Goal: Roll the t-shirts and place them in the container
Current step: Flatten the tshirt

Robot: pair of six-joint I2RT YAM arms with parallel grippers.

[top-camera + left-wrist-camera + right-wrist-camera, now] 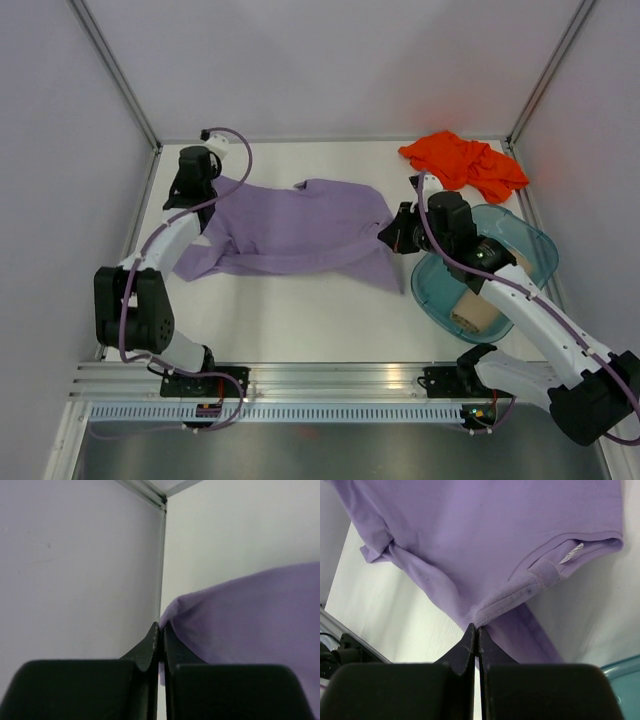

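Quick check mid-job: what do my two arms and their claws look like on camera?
The left arm and right arm have glossy white link shells between black joint housings. A lavender-purple cable runs loosely along each. The left claw and right claw have matte black fingers that taper to thin tips from blocky bases. No markings are legible.

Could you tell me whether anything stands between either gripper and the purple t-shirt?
Nothing visible does: the left gripper and the right gripper are each shut on an edge of the purple t-shirt.
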